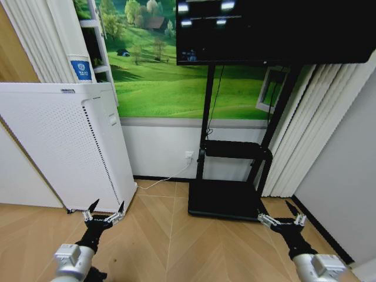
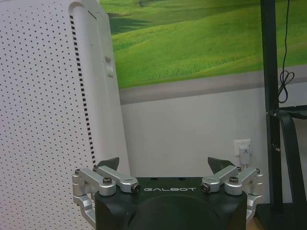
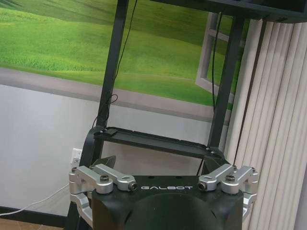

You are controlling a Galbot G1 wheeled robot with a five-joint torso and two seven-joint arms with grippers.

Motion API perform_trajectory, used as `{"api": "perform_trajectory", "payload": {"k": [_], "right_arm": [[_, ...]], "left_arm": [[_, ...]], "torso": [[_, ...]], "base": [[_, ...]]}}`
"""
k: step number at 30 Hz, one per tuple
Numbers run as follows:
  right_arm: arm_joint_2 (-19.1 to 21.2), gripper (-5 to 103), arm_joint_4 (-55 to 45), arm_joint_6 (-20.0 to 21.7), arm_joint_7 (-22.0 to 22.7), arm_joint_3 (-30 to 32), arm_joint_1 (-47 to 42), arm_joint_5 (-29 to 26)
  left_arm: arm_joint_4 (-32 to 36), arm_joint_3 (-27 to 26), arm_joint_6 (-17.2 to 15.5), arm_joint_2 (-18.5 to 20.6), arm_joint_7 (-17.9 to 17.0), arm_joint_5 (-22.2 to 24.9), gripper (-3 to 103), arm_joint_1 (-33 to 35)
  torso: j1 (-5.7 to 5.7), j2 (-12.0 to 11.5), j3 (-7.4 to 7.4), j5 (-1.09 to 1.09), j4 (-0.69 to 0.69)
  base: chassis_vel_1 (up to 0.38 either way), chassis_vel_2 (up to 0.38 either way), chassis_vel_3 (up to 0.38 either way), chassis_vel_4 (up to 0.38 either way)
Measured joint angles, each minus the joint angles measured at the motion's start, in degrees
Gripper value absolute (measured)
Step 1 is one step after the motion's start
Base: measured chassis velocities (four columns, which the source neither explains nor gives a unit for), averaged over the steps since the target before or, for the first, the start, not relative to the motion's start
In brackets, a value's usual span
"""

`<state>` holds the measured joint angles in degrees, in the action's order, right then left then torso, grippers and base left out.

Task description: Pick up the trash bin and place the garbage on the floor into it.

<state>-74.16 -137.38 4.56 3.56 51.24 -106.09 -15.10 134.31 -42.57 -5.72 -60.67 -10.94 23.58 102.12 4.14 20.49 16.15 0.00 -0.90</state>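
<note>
You are facing the wall: white perforated appliance [image 1: 64, 147] just ahead of your left gripper [image 1: 106, 211], black TV stand [image 1: 235, 176] ahead of your right gripper [image 1: 283, 216]. Both are hanging released, grasping nothing.

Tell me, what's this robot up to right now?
Nothing is being handled at this moment. The robot faces a wall with a green meadow picture, both arms held low over the wooden floor. The left gripper is open and empty in front of a tall white perforated appliance. The right gripper is open and empty near a black TV stand.
</note>
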Motion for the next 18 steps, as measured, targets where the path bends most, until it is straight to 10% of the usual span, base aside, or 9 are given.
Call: {"api": "perform_trajectory", "payload": {"k": [18], "right_arm": [[0.0, 100, 0.0, 0.0, 0.0, 0.0, 0.0, 0.0]], "left_arm": [[0.0, 0.0, 0.0, 0.0, 0.0, 0.0, 100, 0.0]], "torso": [[1.51, 4.17, 2.67, 0.0, 0.0]], "base": [[0.0, 0.0, 0.0, 0.0]]}}
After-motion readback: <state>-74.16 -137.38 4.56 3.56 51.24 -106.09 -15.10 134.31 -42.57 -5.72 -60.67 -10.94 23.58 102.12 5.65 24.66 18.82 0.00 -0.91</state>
